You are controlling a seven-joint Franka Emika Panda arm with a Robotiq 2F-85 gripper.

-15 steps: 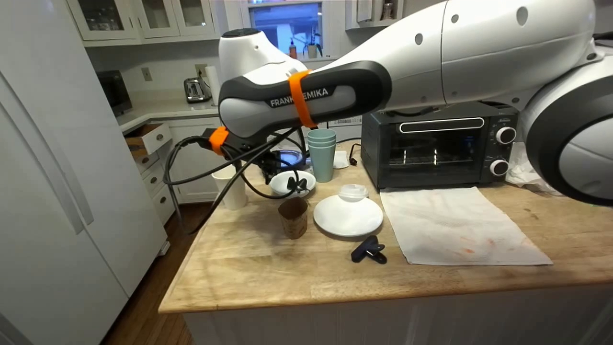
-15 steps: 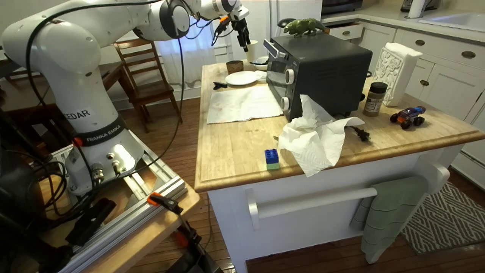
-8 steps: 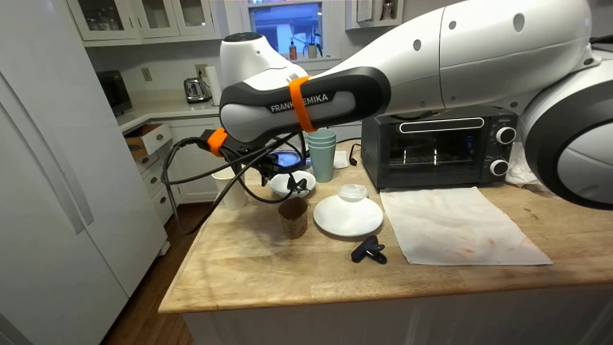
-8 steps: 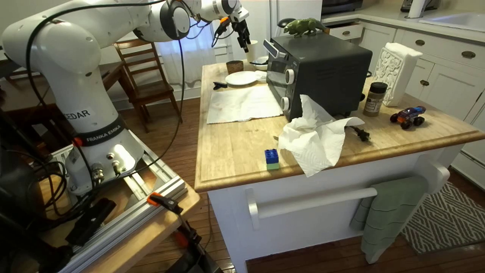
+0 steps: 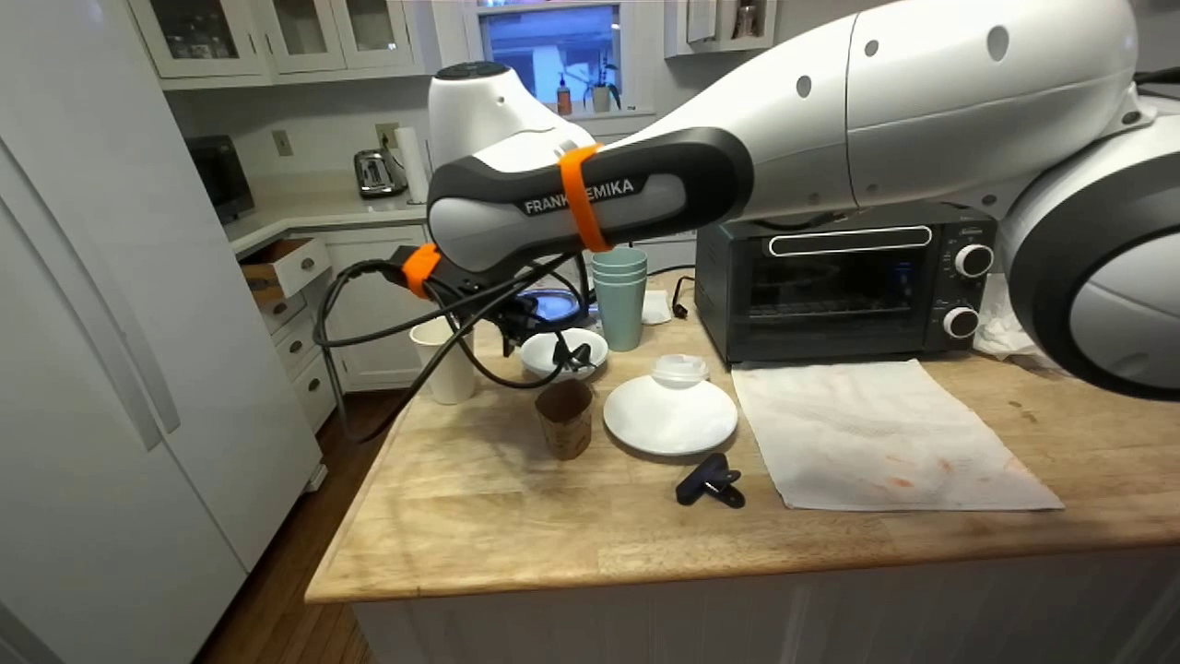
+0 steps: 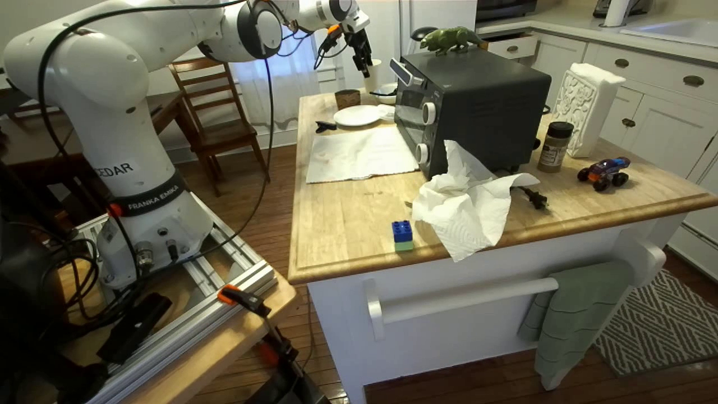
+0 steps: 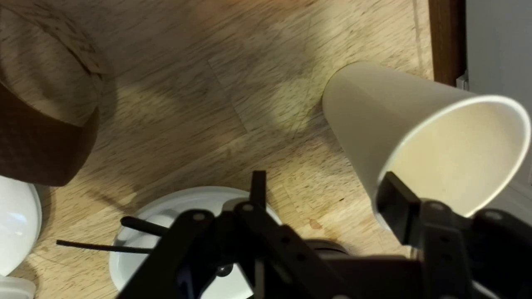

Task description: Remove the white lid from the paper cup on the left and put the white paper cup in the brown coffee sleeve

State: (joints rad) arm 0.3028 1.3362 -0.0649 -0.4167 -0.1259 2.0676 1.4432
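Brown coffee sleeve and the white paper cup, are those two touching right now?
Apart. In the wrist view, the wooden tabletop shows plainly between the brown coffee sleeve and the white paper cup.

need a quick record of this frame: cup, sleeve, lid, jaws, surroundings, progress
to move: white paper cup, upright, no lid on it
goes into: brown coffee sleeve, standing apart from the cup, nothing inside
cover: white lid, off the cup, next to the white plate, contact unclear
jaws: parted, nothing gripped; one overlaps the cup's rim in the wrist view, touch unclear
surroundings: white bowl with black clip, stacked green tumblers, toaster oven
progress: lid off, cup not yet in sleeve
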